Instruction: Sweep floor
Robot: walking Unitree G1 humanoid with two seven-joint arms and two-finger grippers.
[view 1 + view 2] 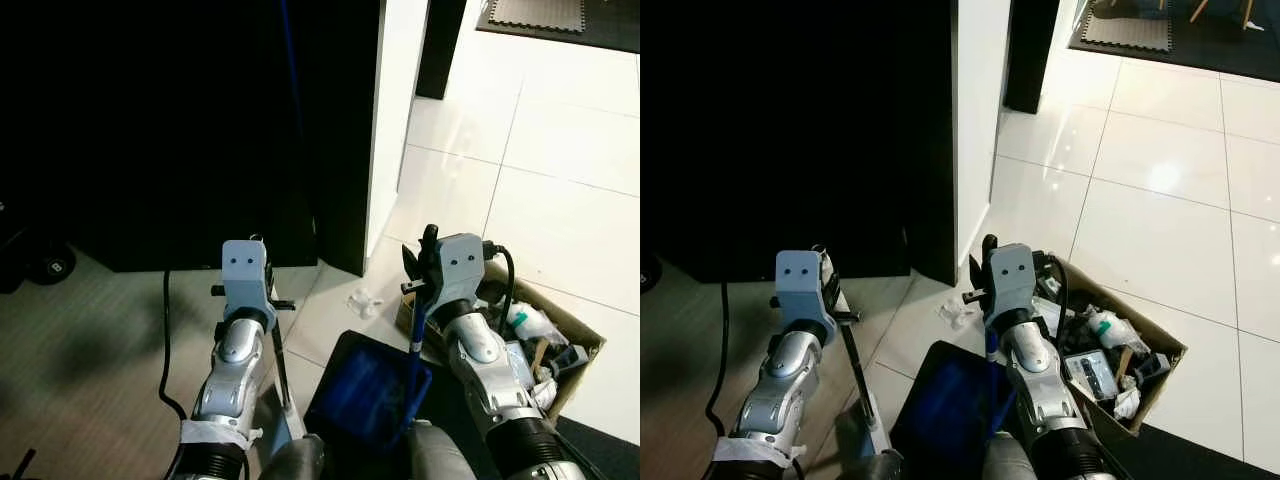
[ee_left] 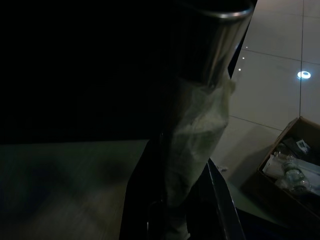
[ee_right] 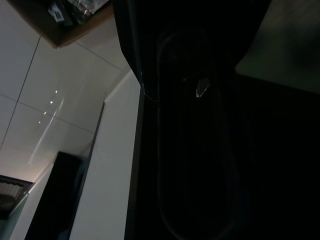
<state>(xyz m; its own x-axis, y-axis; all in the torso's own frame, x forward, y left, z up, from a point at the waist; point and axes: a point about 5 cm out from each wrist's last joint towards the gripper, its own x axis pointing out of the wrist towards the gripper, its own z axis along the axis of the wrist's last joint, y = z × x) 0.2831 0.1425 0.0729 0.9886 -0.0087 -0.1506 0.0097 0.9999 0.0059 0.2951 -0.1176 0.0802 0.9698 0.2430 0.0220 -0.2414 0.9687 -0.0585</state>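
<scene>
Blue plastic first: the dustpan (image 1: 368, 388) sits low between the robot's two arms, its tray near the floor (image 1: 560, 170), and its thin blue handle runs up into the right pincer (image 1: 424, 262), which looks clamped around it. Holding it upright like that keeps the tray flat and ready to catch. Over on the left, the left pincer (image 1: 832, 290) is closed on the broom handle (image 1: 854, 365), a dark rod slanting down toward the feet; in the left wrist view the shaft looks metallic with pale wrapping around it, probably padding for grip. Just ahead of the dustpan, a small crumpled scrap (image 1: 364, 302) lies on the white tile, right by the corner of the dark cabinet (image 1: 330, 130), and that looks like the sweeping target. Beside the right arm stands a cardboard box (image 1: 548, 340) full of rubbish, handy for emptying the pan. A black cable (image 1: 166, 340) trails on the wood-look floor to the left.
</scene>
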